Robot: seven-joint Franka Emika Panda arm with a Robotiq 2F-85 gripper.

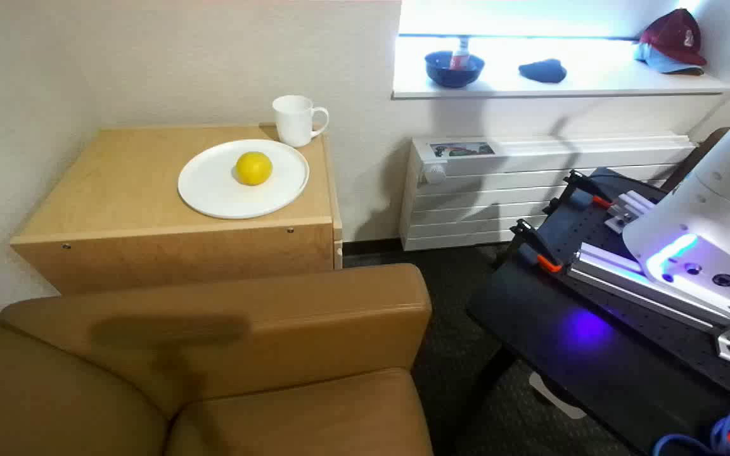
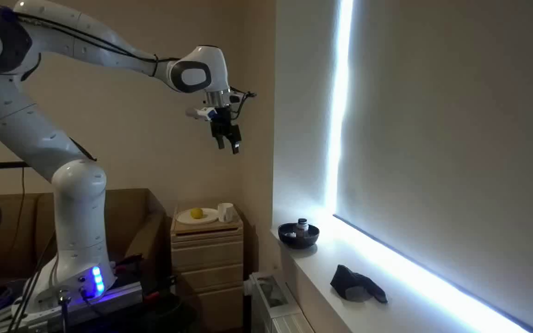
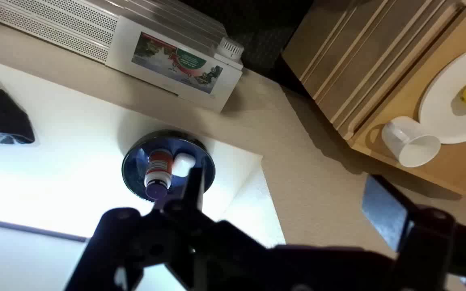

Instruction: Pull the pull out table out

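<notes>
The pull out table appears slid into its light-wood cabinet, with only its thin front edge showing under the fixed top. That edge also shows as a pale strip beside a dark gap in the wrist view. The rest of the board is hidden inside the cabinet. My gripper is open and empty, pointing down in the air, high above the cabinet and apart from it. In the wrist view its fingers are wide apart with the wall, the sill and the dark bowl behind them.
On the cabinet top stand a white plate with a yellow lemon and a white mug. A brown sofa adjoins the cabinet. A radiator sits below the windowsill, which holds a dark bowl and a dark cloth item.
</notes>
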